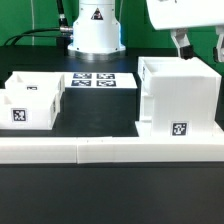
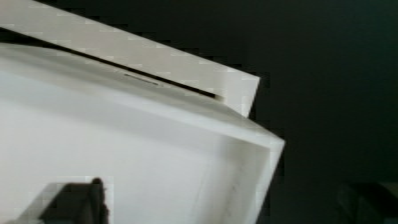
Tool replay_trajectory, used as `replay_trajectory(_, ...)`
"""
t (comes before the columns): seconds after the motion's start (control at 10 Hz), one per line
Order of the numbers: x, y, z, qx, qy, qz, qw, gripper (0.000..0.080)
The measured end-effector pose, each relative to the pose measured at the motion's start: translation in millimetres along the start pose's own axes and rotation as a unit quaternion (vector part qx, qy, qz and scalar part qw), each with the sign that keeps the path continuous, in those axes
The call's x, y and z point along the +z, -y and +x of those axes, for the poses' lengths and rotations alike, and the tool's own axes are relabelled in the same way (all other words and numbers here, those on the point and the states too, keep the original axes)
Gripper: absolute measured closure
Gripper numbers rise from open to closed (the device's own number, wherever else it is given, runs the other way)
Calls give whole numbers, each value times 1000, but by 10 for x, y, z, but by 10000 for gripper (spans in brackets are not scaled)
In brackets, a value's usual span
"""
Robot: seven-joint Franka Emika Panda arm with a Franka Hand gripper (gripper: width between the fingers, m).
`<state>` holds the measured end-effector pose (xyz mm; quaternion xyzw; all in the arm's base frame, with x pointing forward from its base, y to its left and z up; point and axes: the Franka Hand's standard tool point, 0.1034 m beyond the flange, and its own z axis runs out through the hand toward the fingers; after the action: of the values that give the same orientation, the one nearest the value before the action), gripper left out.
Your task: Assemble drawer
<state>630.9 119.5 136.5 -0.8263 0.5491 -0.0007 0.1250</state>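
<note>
My gripper (image 1: 199, 47) hangs wide open, gripping nothing, just above the back rim of the tall white case (image 1: 180, 100), which stands by the rail (image 1: 100, 151) on the exterior view's right, the small trays (image 1: 38, 100) well apart toward that view's left.

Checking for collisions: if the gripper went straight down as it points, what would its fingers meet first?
Probably the tall white case just below the gripper, either its top rim or its open inside; depth is unclear.
</note>
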Motion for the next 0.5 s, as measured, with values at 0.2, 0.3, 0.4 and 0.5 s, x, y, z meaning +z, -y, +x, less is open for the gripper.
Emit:
replay_trajectory(0.2, -12, -190, 10, -166, 31, -48, 984, 150)
replay_trajectory(0.3, -40, -256, 31, -248, 39, -74, 965, 150)
replay_trajectory(0.4, -54, -266, 57, -294, 40, -80, 951, 150)
replay_trajectory(0.5, -50, -269, 96, -320, 39, -75, 944, 150)
